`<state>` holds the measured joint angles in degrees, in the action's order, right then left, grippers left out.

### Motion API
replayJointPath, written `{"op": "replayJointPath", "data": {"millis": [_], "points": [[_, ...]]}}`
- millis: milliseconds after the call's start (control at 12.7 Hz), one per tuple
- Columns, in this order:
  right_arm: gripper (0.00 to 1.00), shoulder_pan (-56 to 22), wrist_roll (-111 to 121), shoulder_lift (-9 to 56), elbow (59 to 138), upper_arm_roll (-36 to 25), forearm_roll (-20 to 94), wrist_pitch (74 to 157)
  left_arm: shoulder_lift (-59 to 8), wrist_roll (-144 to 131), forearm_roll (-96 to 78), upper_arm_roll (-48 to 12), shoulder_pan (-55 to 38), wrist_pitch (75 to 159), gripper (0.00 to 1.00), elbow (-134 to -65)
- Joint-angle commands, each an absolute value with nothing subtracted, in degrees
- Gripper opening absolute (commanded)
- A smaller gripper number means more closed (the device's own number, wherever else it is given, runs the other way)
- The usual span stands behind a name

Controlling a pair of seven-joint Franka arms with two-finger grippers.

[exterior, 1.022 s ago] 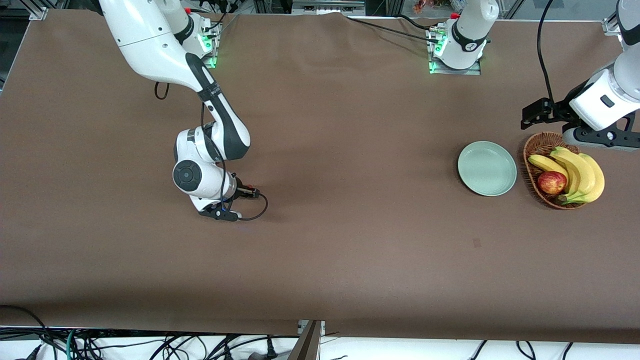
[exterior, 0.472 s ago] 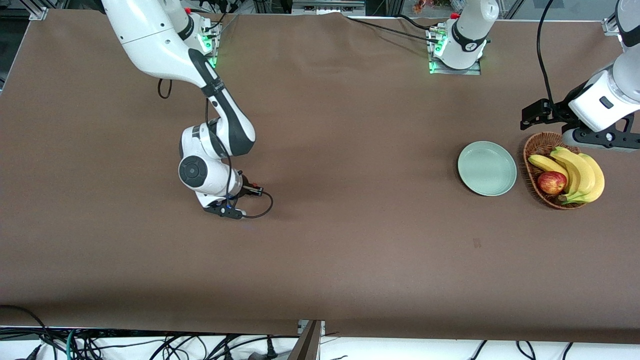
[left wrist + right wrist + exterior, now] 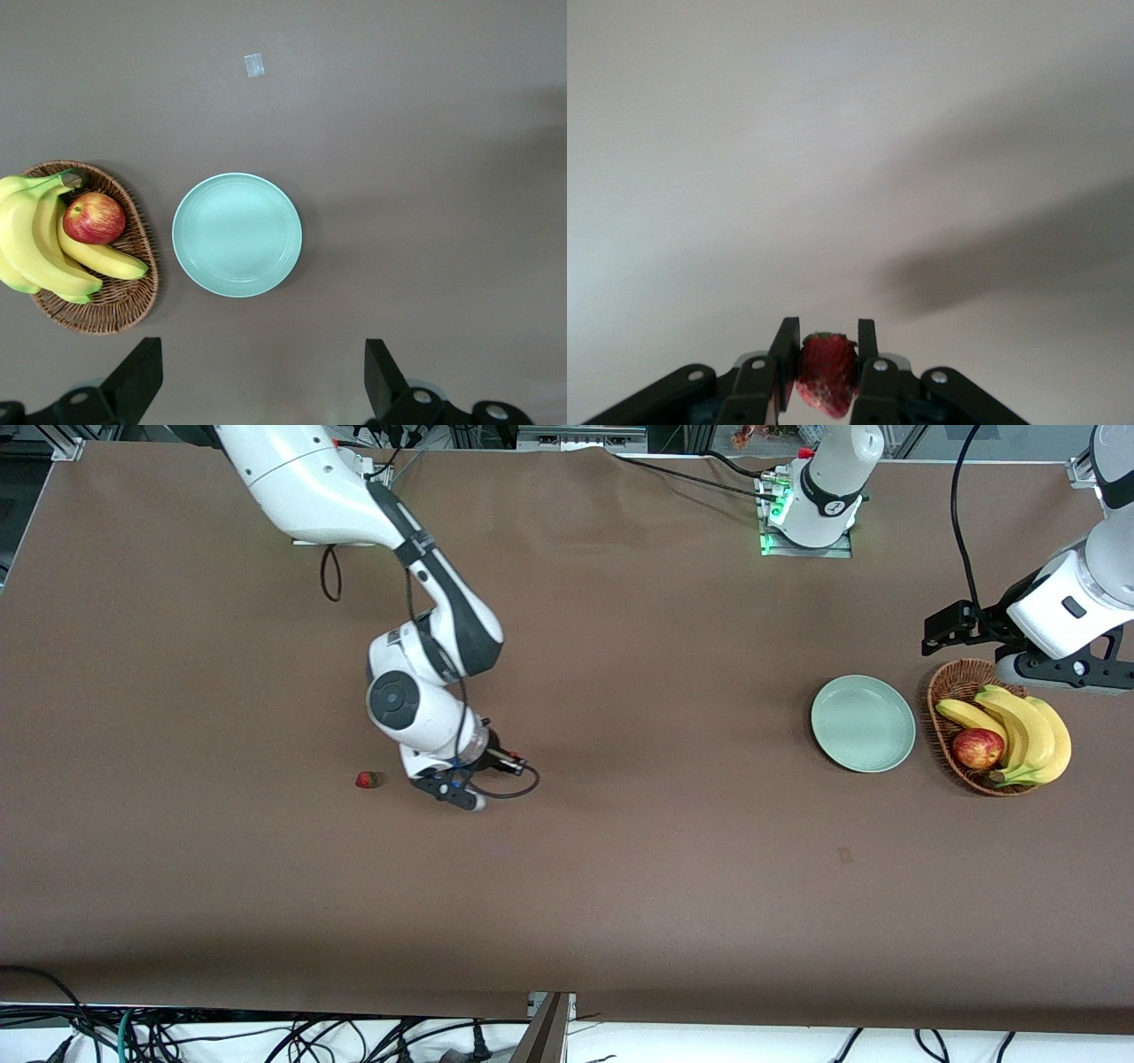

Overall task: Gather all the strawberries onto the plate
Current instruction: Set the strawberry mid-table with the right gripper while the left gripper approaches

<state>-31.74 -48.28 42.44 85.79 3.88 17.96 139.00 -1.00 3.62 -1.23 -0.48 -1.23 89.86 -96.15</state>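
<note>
A strawberry (image 3: 827, 374) is pinched between the fingers (image 3: 783, 354) of the right gripper (image 3: 824, 354), as seen in the right wrist view; the jaws are closed tight on it, leafy cap pointing away from the wrist. In the front view the right gripper (image 3: 452, 790) is raised over bare brown table (image 3: 620, 868) toward the right arm's end; nothing stands under it. A second strawberry (image 3: 368, 779) is seen lying on the cloth just beside that wrist, apart from it, toward the right arm's end. A third berry cannot be found in any view.

The plate (image 3: 863, 723) is seen empty toward the left arm's end, its rim just beside the wicker basket (image 3: 946, 691) but not touching, a thin strip of cloth between them. In the basket several bananas (image 3: 1028, 731) and an apple (image 3: 978, 748) are held; the bananas overhang the basket's rim on the table-end side. A wide open stretch of table is left between the held strawberry and the plate, with only a small pale mark (image 3: 844, 856) on the cloth nearer the front camera than the plate.

The left gripper (image 3: 264, 381) is kept waiting high over the plate and basket, fingers spread wide with nothing between them; in the front view its body (image 3: 1059, 669) is seen over the basket's edge nearest the bases. The plate (image 3: 236, 234) is seen whole and unblocked from the left wrist
</note>
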Motion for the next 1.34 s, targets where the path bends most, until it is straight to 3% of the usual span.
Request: {"op": "replayJointPath", "data": {"millis": [0,157,472,551,629,708,865,1022,1258], "points": [[0.10,-39.3,-58.5,51.4,75.7,3.5,19.3,148.8,-1.2,3.6,-1.7,-0.9,-0.6,89.8,1.00,-95.5],[0.12,-44.5,-64.8,56.5,72.6,3.3,19.1,159.4,-1.2,3.6,-1.7,-0.8,-0.6,89.9,1.00,-95.5],[0.31,-51.9,-72.8,60.6,71.3,1.9,18.8,172.7,-2.5,3.6,-1.7,-0.8,-0.6,91.1,1.00,-95.8],[0.41,-52.7,-73.7,60.4,71.3,1.3,19.0,172.9,-3.2,3.6,-1.7,-0.6,-0.6,91.8,1.00,-95.8],[0.80,-52.7,-74.3,59.9,71.4,0.7,19.1,172.6,-3.6,3.6,-1.7,-0.5,-0.5,92.3,1.00,-95.9],[1.00,-52.3,-73.8,59.3,71.5,0.4,19.1,172.2,-4.0,3.6,-1.7,-0.4,-0.2,92.4,1.00,-95.9],[1.00,-49.8,-73.0,57.0,71.4,-0.1,18.6,166.2,-4.0,3.3,-1.8,-0.5,0.0,94.2,1.00,-98.2],[1.00,-45.6,-70.3,52.7,71.4,-0.1,17.8,153.9,-2.1,2.9,-1.9,-0.9,0.0,100.6,1.00,-105.3],[1.00,-38.4,-57.4,46.7,71.5,-1.3,16.3,134.8,-1.7,1.0,-2.5,-2.0,-0.3,104.8,1.00,-110.4]]}}
